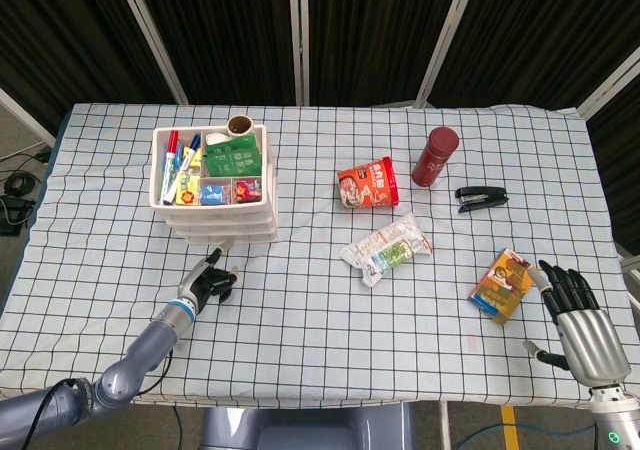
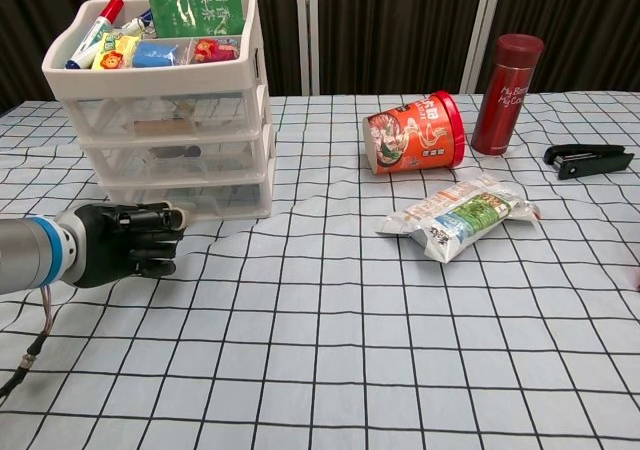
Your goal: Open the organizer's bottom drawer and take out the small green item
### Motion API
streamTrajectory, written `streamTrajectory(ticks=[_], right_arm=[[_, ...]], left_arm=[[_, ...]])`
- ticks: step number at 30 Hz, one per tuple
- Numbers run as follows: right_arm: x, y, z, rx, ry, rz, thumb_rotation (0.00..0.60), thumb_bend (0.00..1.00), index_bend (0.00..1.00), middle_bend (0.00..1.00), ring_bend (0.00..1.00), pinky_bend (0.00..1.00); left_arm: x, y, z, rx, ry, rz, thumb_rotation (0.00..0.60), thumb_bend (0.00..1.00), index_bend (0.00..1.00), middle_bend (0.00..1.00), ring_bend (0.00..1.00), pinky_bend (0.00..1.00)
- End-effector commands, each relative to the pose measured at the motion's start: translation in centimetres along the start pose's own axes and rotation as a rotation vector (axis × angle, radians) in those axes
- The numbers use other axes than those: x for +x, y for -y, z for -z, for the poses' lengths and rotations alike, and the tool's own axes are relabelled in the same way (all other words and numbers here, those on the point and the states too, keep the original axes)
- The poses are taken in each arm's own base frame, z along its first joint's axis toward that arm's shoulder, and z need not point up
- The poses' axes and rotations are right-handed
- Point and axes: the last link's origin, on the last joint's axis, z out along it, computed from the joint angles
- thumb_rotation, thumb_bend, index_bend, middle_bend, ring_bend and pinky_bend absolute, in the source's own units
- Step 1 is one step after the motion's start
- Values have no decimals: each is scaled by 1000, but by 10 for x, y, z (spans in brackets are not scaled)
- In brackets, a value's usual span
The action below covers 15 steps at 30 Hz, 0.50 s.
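The white three-drawer organizer (image 1: pixel 215 195) (image 2: pixel 170 110) stands at the table's left, its top tray full of markers and green packets. Its bottom drawer (image 2: pixel 190 199) is closed, and through the cloudy front I can make out a small green item. My left hand (image 1: pixel 207 285) (image 2: pixel 125 242) hovers just in front of that drawer, a little left of its middle, with its fingers curled in on nothing. My right hand (image 1: pixel 578 320) lies by the front right edge of the table, fingers spread and empty; the chest view does not show it.
A tipped orange noodle cup (image 1: pixel 367 184) (image 2: pixel 415 132), a red bottle (image 1: pixel 435 156) (image 2: pixel 507 80), a black stapler (image 1: pixel 481 198) (image 2: pixel 586 158) and a snack packet (image 1: pixel 386 248) (image 2: pixel 457 216) lie right of the organizer. An orange box (image 1: pixel 503 284) sits next to my right hand.
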Motion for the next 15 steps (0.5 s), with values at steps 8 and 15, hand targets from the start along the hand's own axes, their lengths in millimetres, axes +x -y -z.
streamTrajectory(ticks=[8, 15], right_arm=[[1, -1, 0, -2, -5, -3, 600, 0, 0, 0, 0, 0], [2, -1, 0, -2, -6, -3, 600, 0, 0, 0, 0, 0]], left_arm=[[0, 1, -7, 12, -1, 5, 600, 655, 14, 1000, 976, 845], [-1, 1, -15, 23, -2, -4, 600, 655, 16, 1000, 976, 845]])
